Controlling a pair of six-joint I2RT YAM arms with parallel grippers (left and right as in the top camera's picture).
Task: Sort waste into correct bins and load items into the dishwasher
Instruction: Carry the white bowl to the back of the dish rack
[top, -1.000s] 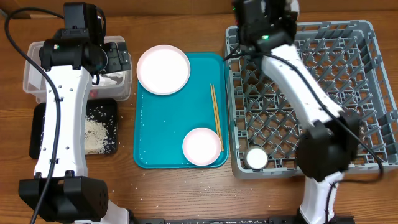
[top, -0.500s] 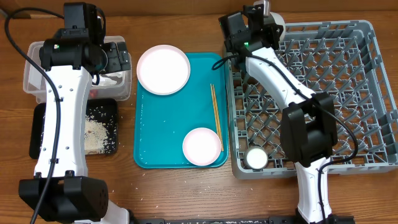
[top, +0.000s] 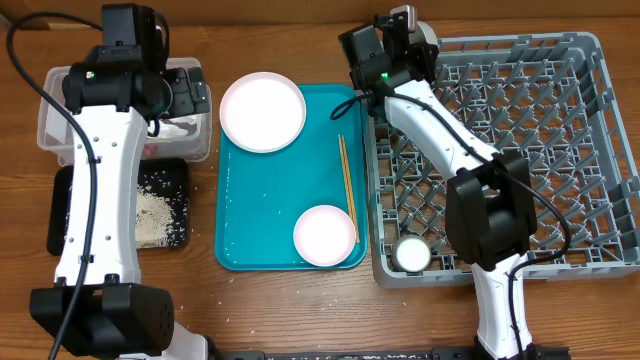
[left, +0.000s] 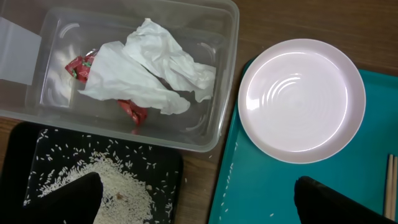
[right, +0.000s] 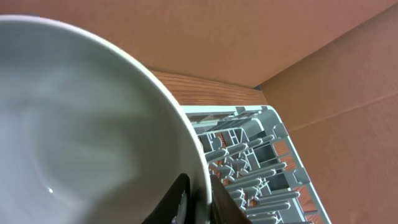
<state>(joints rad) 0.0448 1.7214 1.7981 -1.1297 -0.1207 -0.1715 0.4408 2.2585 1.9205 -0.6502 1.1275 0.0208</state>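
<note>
One white bowl (right: 81, 124), pinched by right gripper (right: 198, 200)

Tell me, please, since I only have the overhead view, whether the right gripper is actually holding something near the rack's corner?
Observer: Yes. The right wrist view shows the right gripper clamped on the rim of a white bowl.
Operator: Thank you. Is the other one carrying anything?
Observer: No. Its wrist view shows the left gripper open and empty, with its fingers wide apart.
Operator: What lies beneath that arm?
Observer: A crumpled white napkin with red scraps lies inside the clear tub.
</note>
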